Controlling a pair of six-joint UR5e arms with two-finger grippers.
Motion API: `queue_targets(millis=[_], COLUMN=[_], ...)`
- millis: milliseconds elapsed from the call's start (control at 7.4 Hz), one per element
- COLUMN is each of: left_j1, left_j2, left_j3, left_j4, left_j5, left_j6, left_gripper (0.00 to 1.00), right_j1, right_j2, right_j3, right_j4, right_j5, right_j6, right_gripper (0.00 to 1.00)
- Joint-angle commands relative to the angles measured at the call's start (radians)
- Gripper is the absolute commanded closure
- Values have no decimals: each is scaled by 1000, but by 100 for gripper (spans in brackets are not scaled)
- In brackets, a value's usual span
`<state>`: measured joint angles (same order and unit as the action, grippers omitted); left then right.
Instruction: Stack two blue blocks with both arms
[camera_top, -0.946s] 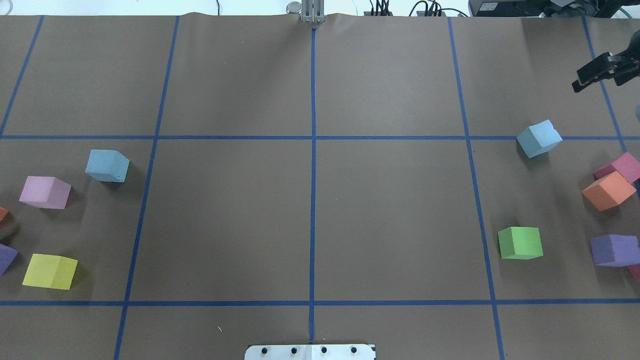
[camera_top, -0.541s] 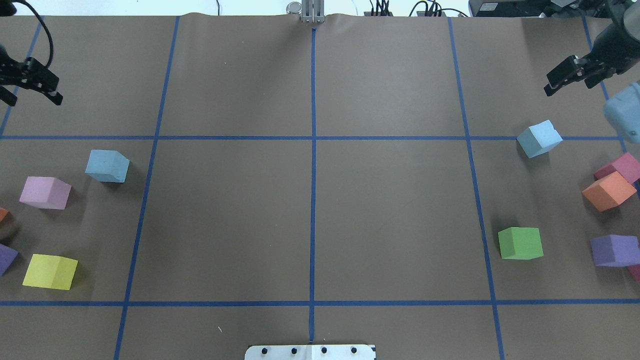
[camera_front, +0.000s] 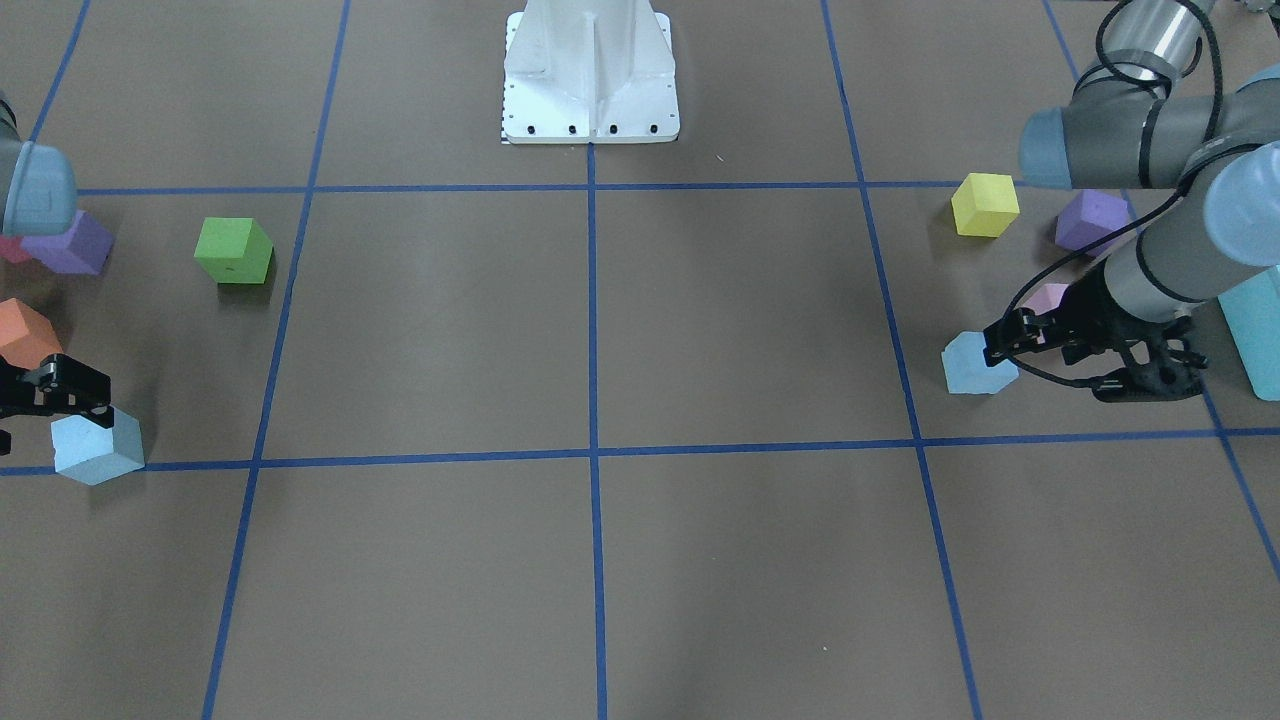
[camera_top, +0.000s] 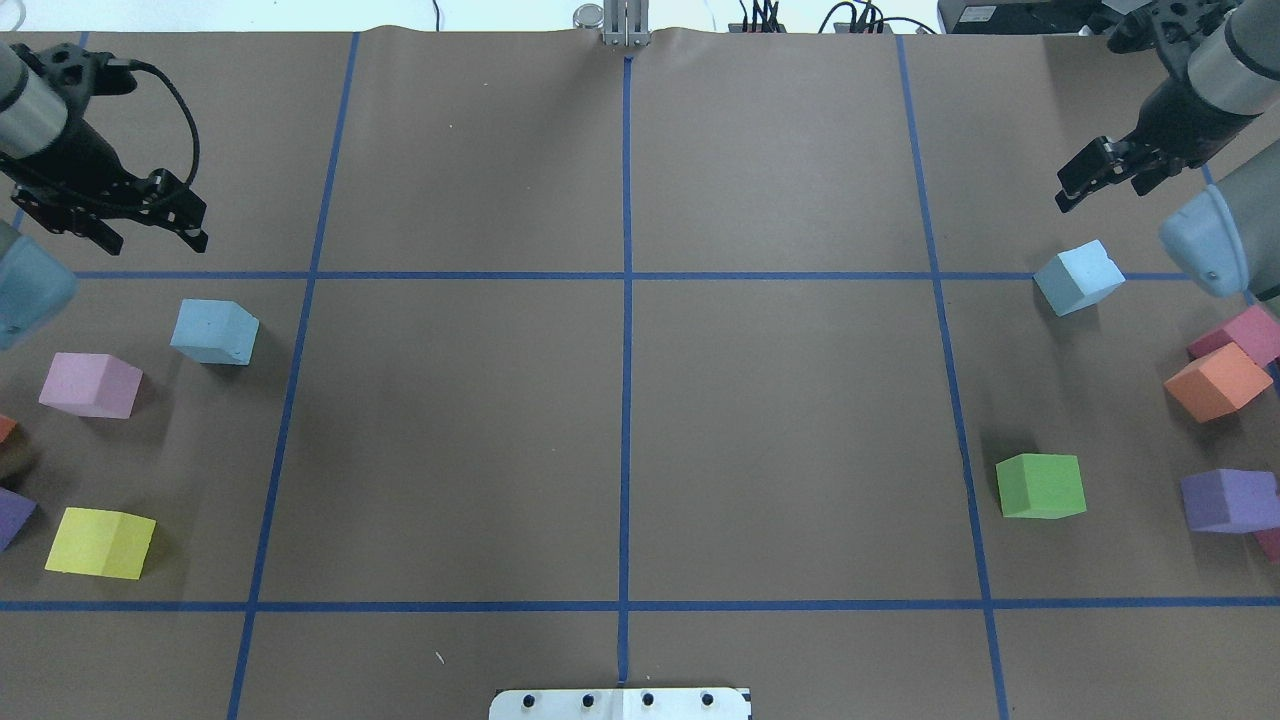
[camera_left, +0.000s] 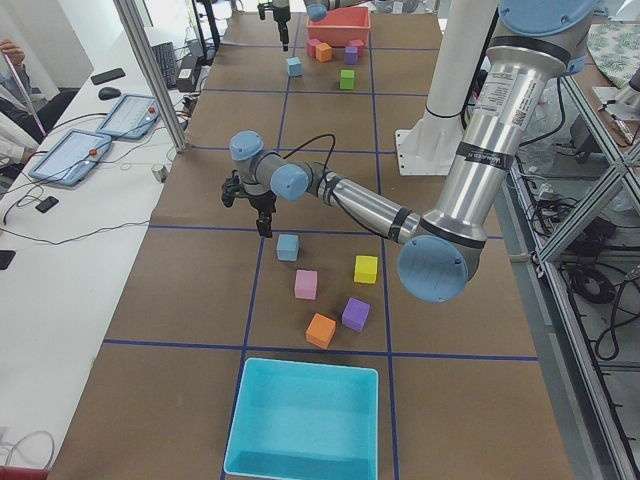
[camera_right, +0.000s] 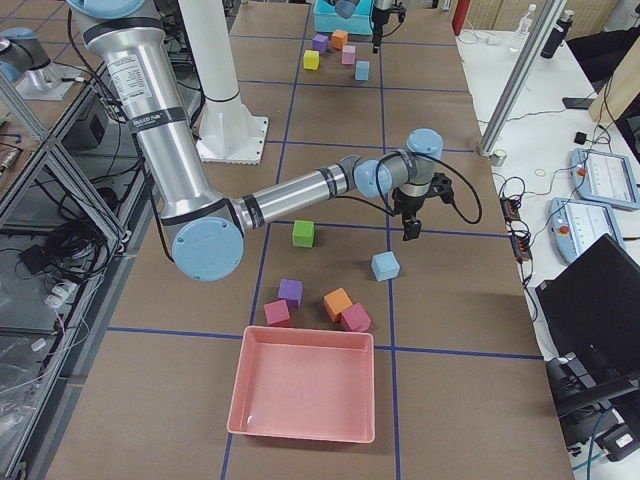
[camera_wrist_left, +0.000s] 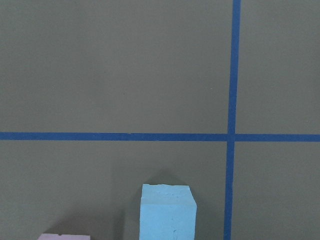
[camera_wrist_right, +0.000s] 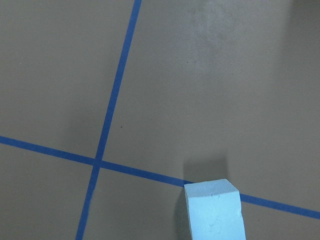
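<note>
- Left gripper (camera_top: 155, 240): jaws seen spread, nothing held. It is poised above the table well to the left of the white pedestal (camera_front: 590, 70), farther out from it than the left blue block (camera_top: 213, 332).
- Left blue block: seen flat on the brown paper (camera_top: 450, 420), left of the pedestal, untouched. A pink cube (camera_top: 90, 384) is noted near it, farther left.
- Right gripper (camera_top: 1068, 192): jaws released, empty. It is placed well to the pedestal's right, farther out than the right blue block (camera_top: 1078, 277).
- Right blue block: found on a blue tape line (camera_top: 800, 275), right of the pedestal, clear of the gripper.
- The two blocks are kept well apart, unstacked, on opposite sides of the pedestal.
- A green cube (camera_top: 1040, 486) is recorded nearer the pedestal than the right blue block.
</note>
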<state>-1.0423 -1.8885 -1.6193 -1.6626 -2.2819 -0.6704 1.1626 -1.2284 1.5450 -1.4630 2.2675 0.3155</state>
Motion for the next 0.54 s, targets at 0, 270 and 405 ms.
queue_targets(millis=[0, 270, 405], left_j1=[25, 28, 34], left_j2=[2, 8, 11], left_j3=[74, 70, 62], left_j4=[-110, -112, -114], left_j5=[18, 19, 19], left_j6=[-18, -18, -18], left_gripper=[1, 1, 1], right_j1=[-17, -17, -17], right_j2=[1, -5, -14], right_j3=[-45, -45, -43], right_j4=[73, 73, 73], right_j5=[-3, -20, -28], right_j6=[2, -3, -3], right_gripper=[0, 0, 0])
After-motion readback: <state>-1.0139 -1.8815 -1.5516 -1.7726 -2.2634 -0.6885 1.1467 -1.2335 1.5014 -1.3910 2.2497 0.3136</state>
